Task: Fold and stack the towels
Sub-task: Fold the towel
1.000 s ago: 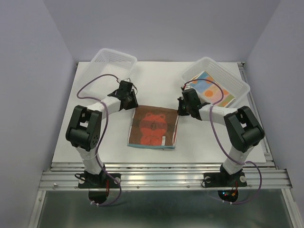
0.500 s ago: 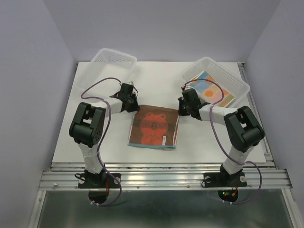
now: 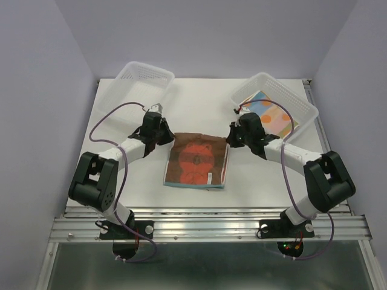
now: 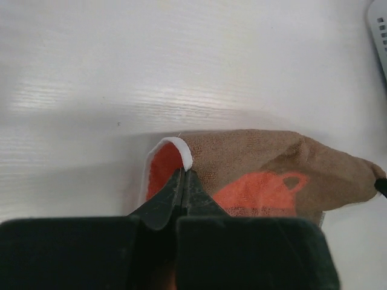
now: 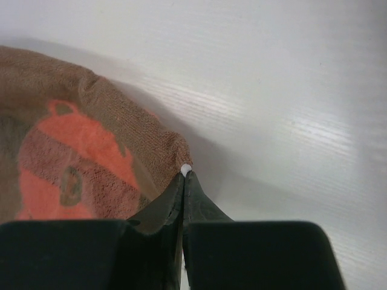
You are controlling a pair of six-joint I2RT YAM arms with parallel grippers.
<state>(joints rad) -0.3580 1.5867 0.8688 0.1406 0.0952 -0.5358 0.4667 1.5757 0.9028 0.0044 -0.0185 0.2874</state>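
Top view, towel: the brown towel (image 3: 196,162) lies at the middle of the table (image 3: 254,181), bear print up.
Top view, grippers: the left gripper (image 3: 162,134) is at its upper left corner, the right gripper (image 3: 232,138) at its upper right corner.
Top view, baskets: the left basket (image 3: 130,81) stands at upper left; the right basket (image 3: 302,112), at upper right, holds a spotted towel (image 3: 269,115).
Left wrist, grip: jaws pressed together, pinching the brown towel's curled-up corner at lower centre; its white hem and orange underside show.
Right wrist, grip: jaws pressed together, pinching the towel's corner at mid-frame; the cloth spreads to the left.
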